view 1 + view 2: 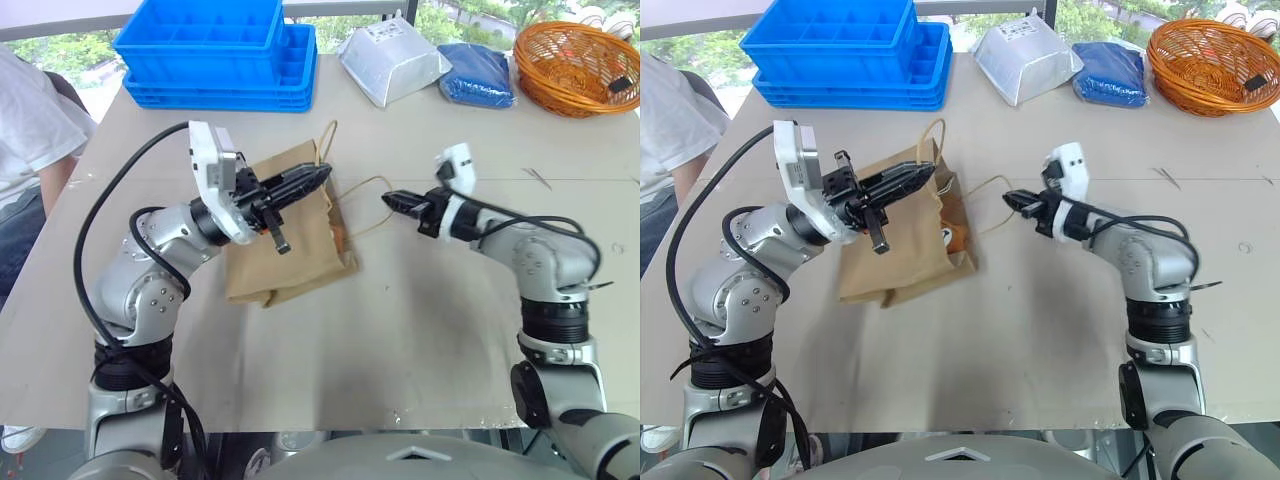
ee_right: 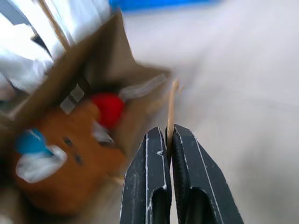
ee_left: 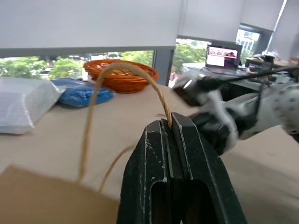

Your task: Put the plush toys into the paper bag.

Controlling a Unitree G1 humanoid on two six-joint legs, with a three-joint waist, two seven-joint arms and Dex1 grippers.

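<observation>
1. Left pincer [image 1: 318,176] clamped tight on one cord handle [image 3: 117,70] of the paper bag [image 1: 290,245], lying mid-surface [image 1: 430,320].
2. Brown plush toy [image 2: 70,163] tucked inside the bag mouth, something red [image 2: 108,108] beside it.
3. Right pincer [image 1: 390,201] pinched shut on the other handle [image 1: 362,190].
4. Probably light, floppy paper, tear-prone; best gripped by the cords.

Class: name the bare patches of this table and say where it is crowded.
Bare: the table's near half, in front of the paper bag, and its right side below the orange basket. Crowded: the far edge, with blue crates, white pouch and blue packet.
</observation>
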